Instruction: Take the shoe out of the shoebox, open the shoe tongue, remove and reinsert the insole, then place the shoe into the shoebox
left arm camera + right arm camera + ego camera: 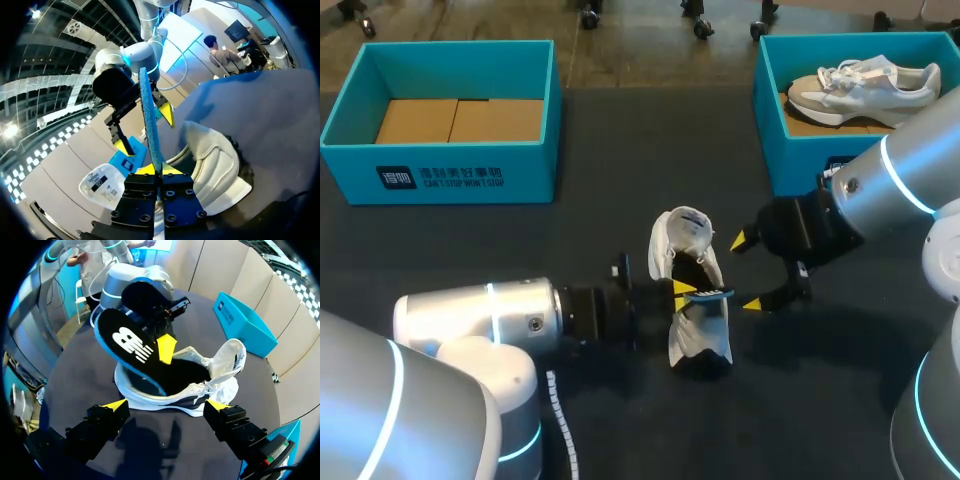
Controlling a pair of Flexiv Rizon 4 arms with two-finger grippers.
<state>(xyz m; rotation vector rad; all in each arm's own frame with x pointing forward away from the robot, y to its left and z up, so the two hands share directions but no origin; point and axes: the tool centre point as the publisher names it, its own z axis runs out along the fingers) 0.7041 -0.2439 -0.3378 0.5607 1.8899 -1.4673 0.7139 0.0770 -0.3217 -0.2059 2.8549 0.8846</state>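
Insole out: left tool point(682, 293) clamped on insole point(150, 120) above shoe point(696, 342), mid-frame. Right tool point(745, 272) spread apart. Next: reseat the insole, probably toe-first.

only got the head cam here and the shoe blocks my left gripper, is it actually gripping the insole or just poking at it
Observer: It is gripping it. In the left wrist view the left gripper is shut on the insole, which stands edge-on between the two yellow tips.
Operator: ok so is the insole out of the shoe or back in
Observer: Neither fully, by the look of it. In the right wrist view the insole's black face tilts up above the shoe, with its lower end at the shoe's opening and most of its length outside.
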